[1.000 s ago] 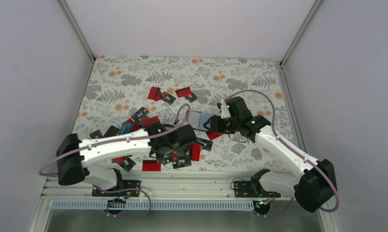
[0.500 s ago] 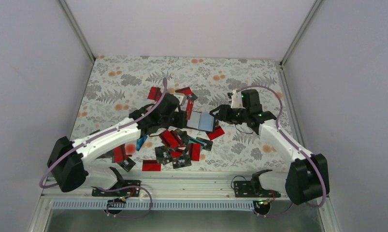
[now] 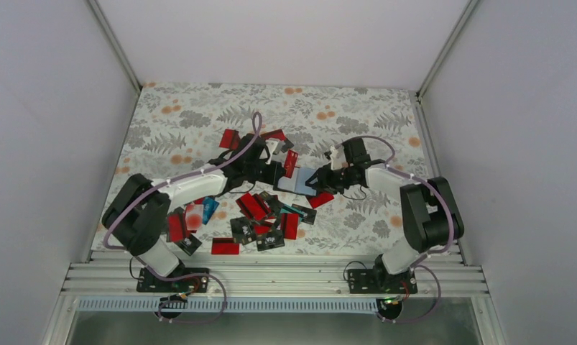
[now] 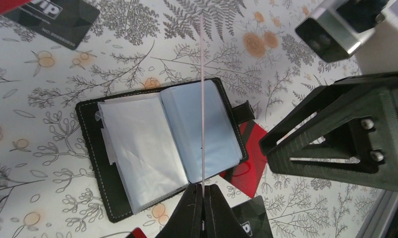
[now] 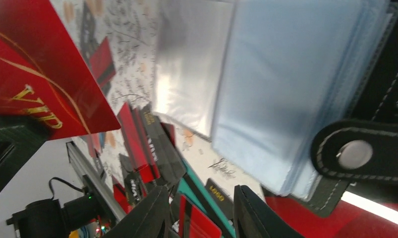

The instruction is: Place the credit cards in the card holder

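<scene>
The card holder (image 3: 298,181) lies open on the floral table (image 3: 185,122) between the two arms, its clear sleeves lying flat. The left gripper (image 4: 202,208) is clamped on a red card (image 4: 202,99) - seen edge-on from its wrist - held upright just above the sleeves. The right gripper (image 5: 199,213) sits low beside the holder's snap tab (image 5: 353,153), fingers apart, nothing between them. The other credit cards (image 3: 264,219) lie scattered nearer the bases and beyond the holder.
</scene>
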Controlling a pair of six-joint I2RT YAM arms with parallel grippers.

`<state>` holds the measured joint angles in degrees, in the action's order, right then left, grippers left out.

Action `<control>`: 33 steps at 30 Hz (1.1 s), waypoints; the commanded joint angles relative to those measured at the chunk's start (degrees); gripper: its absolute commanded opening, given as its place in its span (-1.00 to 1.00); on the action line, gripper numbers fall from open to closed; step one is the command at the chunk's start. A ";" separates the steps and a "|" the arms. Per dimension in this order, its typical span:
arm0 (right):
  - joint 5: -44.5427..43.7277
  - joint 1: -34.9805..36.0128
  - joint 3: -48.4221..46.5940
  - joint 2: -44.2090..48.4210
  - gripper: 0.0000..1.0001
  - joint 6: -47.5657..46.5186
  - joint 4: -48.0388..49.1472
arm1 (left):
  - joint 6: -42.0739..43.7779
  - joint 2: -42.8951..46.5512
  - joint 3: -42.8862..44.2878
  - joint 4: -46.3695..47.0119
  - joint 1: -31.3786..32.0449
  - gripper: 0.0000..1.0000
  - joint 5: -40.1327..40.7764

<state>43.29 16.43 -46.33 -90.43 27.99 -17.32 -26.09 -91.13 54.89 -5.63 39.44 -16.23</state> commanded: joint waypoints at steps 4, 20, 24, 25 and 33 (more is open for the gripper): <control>-7.22 -0.86 -4.31 -5.32 -0.34 -3.14 -0.88 | 0.24 -5.50 0.12 6.12 -1.87 -0.95 -6.38; -10.15 -3.67 -2.18 -9.02 -0.42 -3.99 -0.42 | -5.86 -11.08 -1.17 10.17 -2.04 -0.95 -9.40; -10.43 -3.68 -1.42 -9.44 -0.42 -4.00 0.28 | -8.70 -11.52 -1.96 11.41 -2.09 -0.95 -9.66; -10.42 -3.60 -1.25 -9.48 -0.42 -4.05 0.49 | -9.54 -11.48 -2.31 12.03 -2.08 -0.95 -9.44; -10.29 -3.66 -1.16 -9.51 -0.42 -4.25 0.63 | -14.32 -13.28 -3.48 16.09 -2.08 -0.95 -9.14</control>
<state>34.11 13.04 -48.45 -99.04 24.80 -17.32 -37.45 -102.74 51.83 6.42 37.60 -24.67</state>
